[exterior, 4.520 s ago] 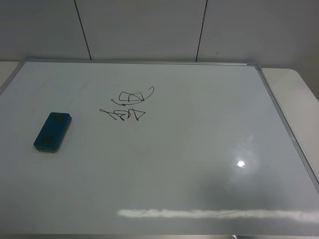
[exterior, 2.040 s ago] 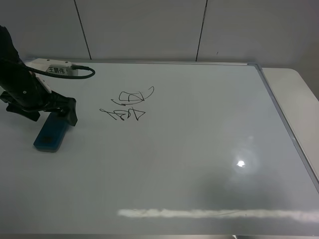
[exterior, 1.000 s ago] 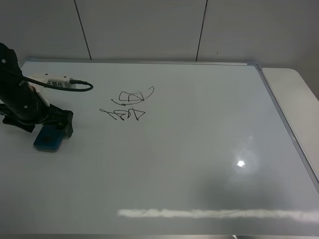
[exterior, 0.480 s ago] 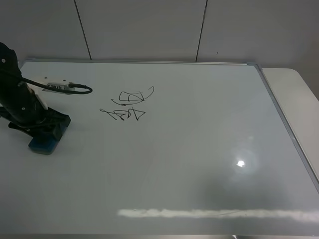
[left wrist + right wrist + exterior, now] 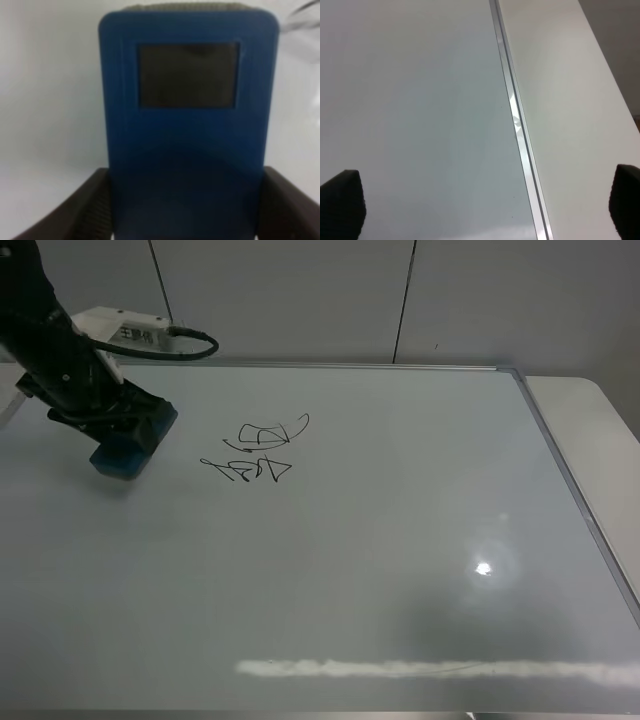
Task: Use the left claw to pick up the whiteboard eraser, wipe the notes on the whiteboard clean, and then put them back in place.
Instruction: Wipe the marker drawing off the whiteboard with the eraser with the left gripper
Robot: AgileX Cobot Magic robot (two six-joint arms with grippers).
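My left claw (image 5: 125,435) is shut on the teal-blue whiteboard eraser (image 5: 122,453) and holds it just above the whiteboard (image 5: 400,540), left of the notes (image 5: 260,450). In the left wrist view the eraser (image 5: 187,125) fills the picture between the two black fingers (image 5: 85,205), one dark square patch showing. The notes are black looping and triangular scribbles at the board's upper middle, a short way right of the eraser. My right gripper (image 5: 485,205) shows only in the right wrist view, its fingertips wide apart and empty over the board's right frame (image 5: 517,125).
A white labelled box (image 5: 125,328) with a black cable rides on the left arm. The white table (image 5: 590,430) shows beyond the board's right frame. A grey panelled wall (image 5: 300,300) stands behind the board. A lamp glare (image 5: 484,568) lies on the board at the lower right.
The left claw came down on the eraser at the board's left, closed on it, and has now lifted it and carried it up and to the right, toward the notes.
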